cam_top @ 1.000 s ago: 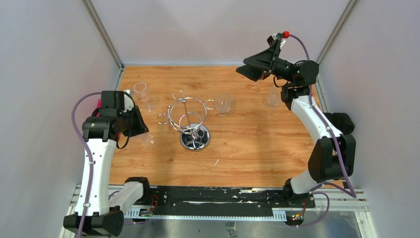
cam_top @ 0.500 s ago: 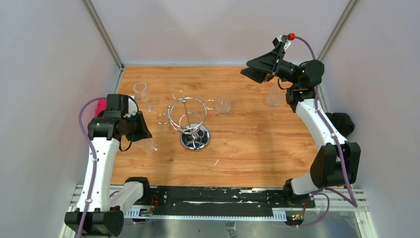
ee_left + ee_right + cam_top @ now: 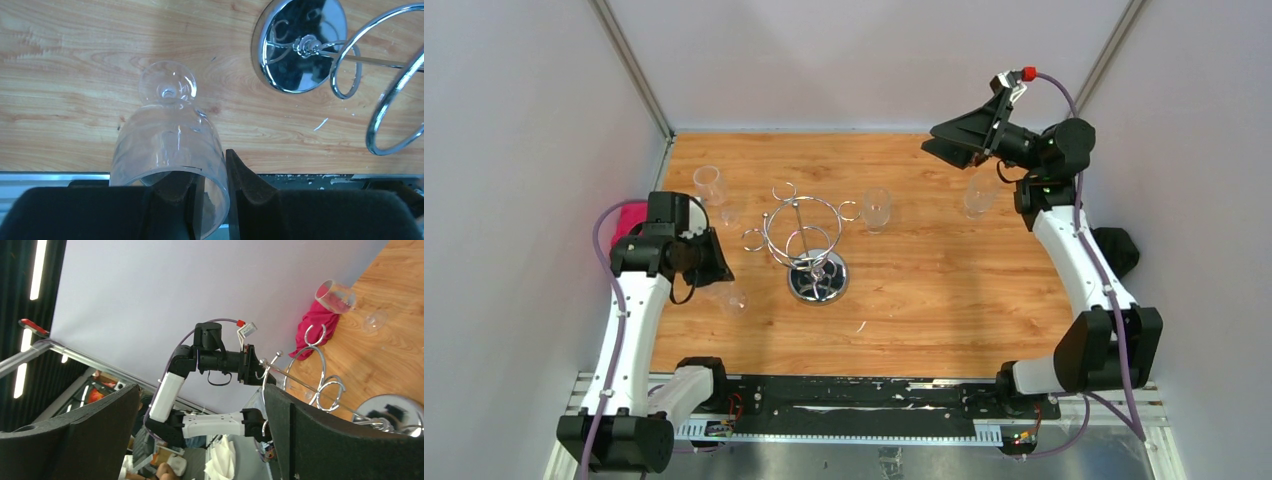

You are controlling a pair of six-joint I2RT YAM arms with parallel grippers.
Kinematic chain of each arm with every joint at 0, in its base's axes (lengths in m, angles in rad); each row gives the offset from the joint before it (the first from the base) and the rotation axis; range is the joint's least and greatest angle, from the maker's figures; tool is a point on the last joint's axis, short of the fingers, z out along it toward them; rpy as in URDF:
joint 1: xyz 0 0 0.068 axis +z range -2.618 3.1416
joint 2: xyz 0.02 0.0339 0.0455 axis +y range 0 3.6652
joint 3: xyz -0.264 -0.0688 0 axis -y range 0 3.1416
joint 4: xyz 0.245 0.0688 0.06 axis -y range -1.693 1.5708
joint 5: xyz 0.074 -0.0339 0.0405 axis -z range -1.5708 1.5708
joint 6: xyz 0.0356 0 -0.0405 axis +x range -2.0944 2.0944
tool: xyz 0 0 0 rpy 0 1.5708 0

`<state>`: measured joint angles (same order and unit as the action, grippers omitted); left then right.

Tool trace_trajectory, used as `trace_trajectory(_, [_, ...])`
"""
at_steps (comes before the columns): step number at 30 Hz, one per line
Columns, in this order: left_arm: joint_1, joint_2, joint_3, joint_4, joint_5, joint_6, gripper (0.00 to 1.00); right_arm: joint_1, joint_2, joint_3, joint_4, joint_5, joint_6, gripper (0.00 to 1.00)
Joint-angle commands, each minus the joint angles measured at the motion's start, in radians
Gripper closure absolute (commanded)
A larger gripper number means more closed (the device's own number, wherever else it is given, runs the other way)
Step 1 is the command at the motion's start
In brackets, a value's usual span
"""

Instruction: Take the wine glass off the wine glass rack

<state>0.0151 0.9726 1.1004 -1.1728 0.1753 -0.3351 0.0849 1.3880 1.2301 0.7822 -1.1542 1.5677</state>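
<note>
Left gripper [image 3: 212,175] clamps the clear wine glass [image 3: 167,135] by its rim, near the mirrored chrome rack [image 3: 300,45].

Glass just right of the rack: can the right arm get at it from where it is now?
Probably yes. Its open fingers hang raised above the table, and nothing stands between them and that glass; the rack is beyond it.

Wood-grain tabletop [image 3: 944,300]; plain grey walls [image 3: 864,60] three sides; metal corner posts [image 3: 632,70].
</note>
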Motion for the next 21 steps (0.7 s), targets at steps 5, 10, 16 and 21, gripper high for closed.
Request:
trace_trajectory(5, [-0.004,0.015,-0.049,0.074,0.027,-0.010,1.00,-0.051,-0.116,0.072,-0.452,-0.007,-0.385,0.01])
trace_trajectory(10, [-0.004,0.022,-0.049,0.077,0.017,-0.007,1.00,-0.062,-0.137,0.092,-0.495,-0.003,-0.415,0.01])
trace_trajectory(16, [-0.004,0.021,-0.094,0.118,0.007,-0.027,1.00,-0.075,-0.138,0.083,-0.501,-0.006,-0.416,0.01])
trace_trajectory(21, [-0.004,0.019,-0.116,0.138,-0.005,-0.039,1.00,-0.076,-0.138,0.089,-0.503,-0.013,-0.416,0.01])
